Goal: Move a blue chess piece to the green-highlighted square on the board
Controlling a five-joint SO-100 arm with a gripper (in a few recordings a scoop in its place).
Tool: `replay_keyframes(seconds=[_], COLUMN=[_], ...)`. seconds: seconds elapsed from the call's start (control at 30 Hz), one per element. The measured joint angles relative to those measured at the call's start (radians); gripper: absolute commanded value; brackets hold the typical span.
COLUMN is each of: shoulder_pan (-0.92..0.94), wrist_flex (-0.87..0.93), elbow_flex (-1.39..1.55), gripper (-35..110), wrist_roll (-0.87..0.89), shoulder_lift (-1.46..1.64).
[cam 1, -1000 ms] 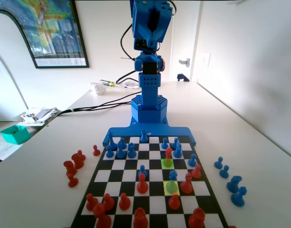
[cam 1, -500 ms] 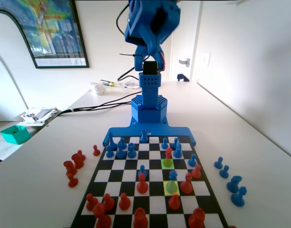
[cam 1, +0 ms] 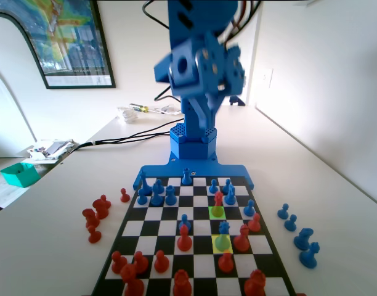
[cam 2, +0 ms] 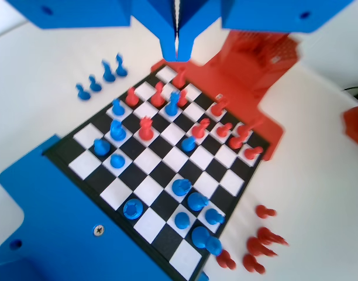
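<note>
1. nearest in the fixed view: the board point(cam 1: 153, 228), black and white, with red pieces standing in its front rows.
2. on the yellow-highlighted square point(cam 1: 222, 243), right of the middle: the blue chess piece point(cam 1: 223, 229), a taller piece with crown-like head, upright, not held by anything.
3. just beside it to the right, a red piece point(cam 1: 242, 237); just in front of it, another red piece point(cam 1: 226, 262).
4. two rows farther, same column: the green-highlighted square point(cam 1: 217, 212), taken by a tall red piece with crown-like head that stands upright on it.
5. off the board on the table: a group of red pieces point(cam 1: 95, 216) at the left, a group of blue pieces point(cam 1: 299, 233) at the right.
6. farther back: a row of blue pieces along the far rows, then the blue plastic edge point(cam 1: 193, 171) of the board.
7. at the far end, above the board: the blue arm, raised high and blurred, well apart from every piece.
8. in the wrist view: the gripper point(cam 2: 177, 50) hanging from the top edge over the board point(cam 2: 167, 155), jaws pressed together with only a thin slit between, nothing held; pieces below a little blurred.
9. far left in the fixed view: a teal box point(cam 1: 19, 174) near the table edge, and a framed picture point(cam 1: 56, 40) on the wall.
</note>
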Motion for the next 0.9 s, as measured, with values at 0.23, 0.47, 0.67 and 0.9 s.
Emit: replay_keyframes(seconds=[0.23, 0.47, 0.67, 0.9], shoulder_pan=[-0.066, -0.066, -0.069, -0.1], wrist_flex=[-0.003, 0.014, 0.057, 0.086], elbow_flex=[0.021, 0.015, -0.092, -0.169], gripper=[2, 5, 9, 12], wrist_roll=[-0.009, -0.077, -0.038, 0.02], shoulder_lift=[-0.123, -0.264, -0.387, -0.439])
